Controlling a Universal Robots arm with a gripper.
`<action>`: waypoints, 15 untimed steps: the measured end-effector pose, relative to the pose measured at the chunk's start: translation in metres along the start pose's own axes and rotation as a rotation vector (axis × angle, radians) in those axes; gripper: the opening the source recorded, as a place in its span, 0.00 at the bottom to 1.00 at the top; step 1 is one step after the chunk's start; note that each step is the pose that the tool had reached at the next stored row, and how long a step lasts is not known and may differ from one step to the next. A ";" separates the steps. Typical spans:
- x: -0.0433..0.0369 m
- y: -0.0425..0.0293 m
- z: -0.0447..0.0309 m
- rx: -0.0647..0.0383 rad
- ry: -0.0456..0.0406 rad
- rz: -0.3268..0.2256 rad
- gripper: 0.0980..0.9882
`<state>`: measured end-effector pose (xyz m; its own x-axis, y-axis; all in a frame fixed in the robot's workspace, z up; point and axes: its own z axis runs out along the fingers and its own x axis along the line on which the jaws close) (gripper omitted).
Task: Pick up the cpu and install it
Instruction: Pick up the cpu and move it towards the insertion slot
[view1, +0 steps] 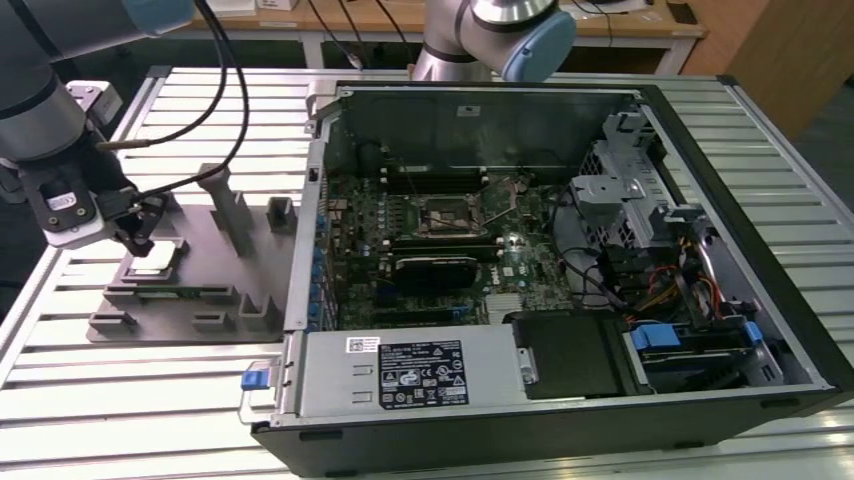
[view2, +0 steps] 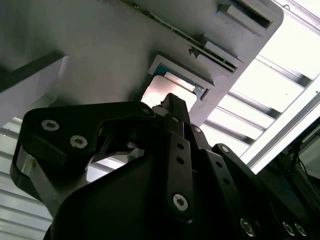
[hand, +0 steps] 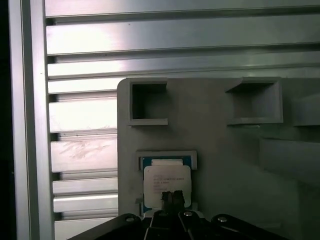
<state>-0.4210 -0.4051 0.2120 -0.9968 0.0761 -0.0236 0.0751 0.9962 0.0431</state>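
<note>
First wrist view: the cpu (hand: 167, 184) lies flat, metal top up, in a shallow framed recess of the grey fixture (hand: 225, 165). Two empty square pockets sit well apart from it on the same plate. The pincer (hand: 172, 200) hangs over the edge of the cpu nearest the wrist. Its tips stand together with only a hairline between them and nothing held. Whether they touch the lid cannot be told.

Exterior view: the fixture rests on the slatted desk (view1: 160, 400). The open computer case (view1: 534, 400) stands just beside it on the exterior view's right, and the board's socket (view1: 451, 212) is well apart from the fixture.

Assessment: the step in hand is the pick-up, and it is not yet made.

- **Opening:** the tips are too close to take the chip as they stand. They would need to part wider than the cpu.
- **Alignment:** the tips should be centred on the recess and squared to its frame.
- **Clearance:** the frame leaves little room, so a skewed descent is likely to land a tip on the frame or the lid.
- **Grip:** it belongs on two opposite thin edges and should be light.
- **Lift:** it should be straight and level off the fixture, lest a corner catch the frame.
</note>
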 end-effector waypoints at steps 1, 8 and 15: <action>-0.0005 0.0008 0.0010 0.000 0.0001 0.000 0.01; -0.0017 0.0019 0.0096 0.001 0.0000 0.000 0.01; -0.0017 0.0019 0.0100 0.001 -0.0002 0.000 0.02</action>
<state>-0.4189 -0.4030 0.2021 -0.9968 0.0761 -0.0238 0.0751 0.9963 0.0426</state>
